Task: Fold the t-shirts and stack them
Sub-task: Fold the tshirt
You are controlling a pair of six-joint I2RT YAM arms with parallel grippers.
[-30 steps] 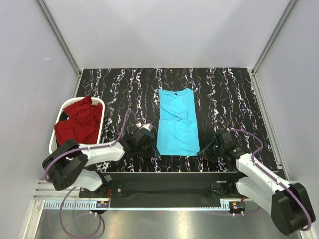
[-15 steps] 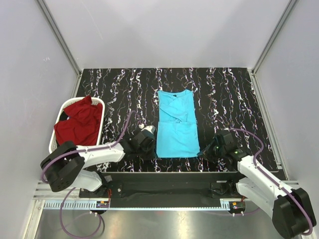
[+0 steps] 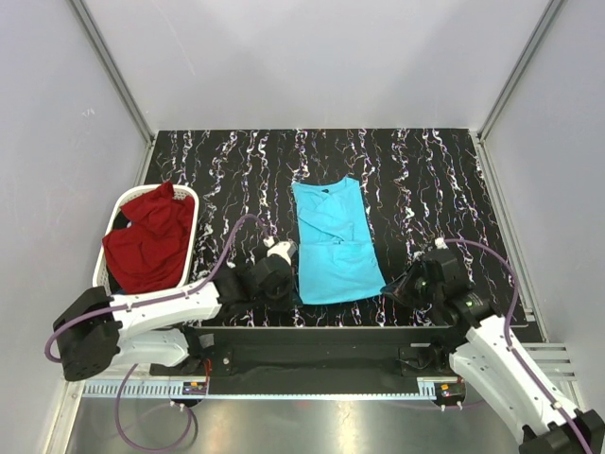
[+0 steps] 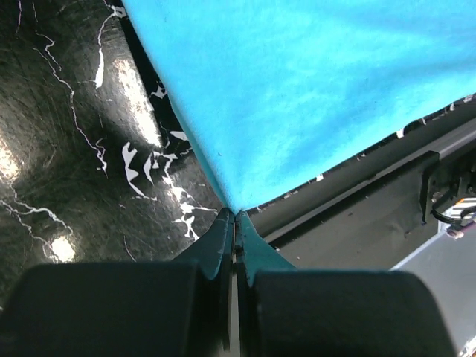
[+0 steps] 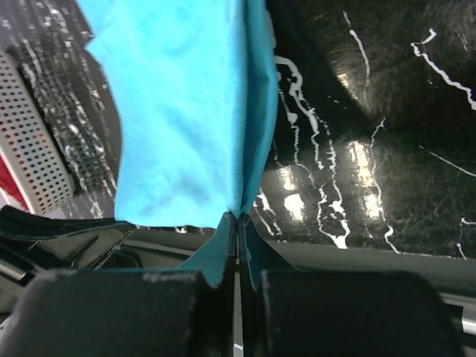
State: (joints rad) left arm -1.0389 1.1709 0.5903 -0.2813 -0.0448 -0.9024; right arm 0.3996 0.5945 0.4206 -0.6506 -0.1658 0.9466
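- Left claw point(image 4: 235, 217): pressed together, pinching the near-left hem corner of the bright turquoise-blue collared cloth t-shirt point(image 3: 333, 246). The cloth fans out ahead of its tips.
- Right claw point(image 5: 238, 217): pressed together, pinching the near-right hem corner of the same shirt. A doubled edge of cloth runs straight ahead of its tips.
- Just changed: the left claw, spread a second ago, has shut on its corner. Both hem corners are now held, so the shirt looks ready for the raised hem to be folded over toward the collar.
- Differs from the earlier frame: both arms have lifted higher above the black, white-veined worktop point(image 3: 435, 180). The hem has come up with them and the shirt lies skewed, hem swung right and collar end left.
- Dark red cloth t-shirt point(image 3: 146, 241): well to the left of the left claw, heaped unfolded in the white perforated plastic laundry basket point(image 3: 194, 206), unmoved and not yet folded.
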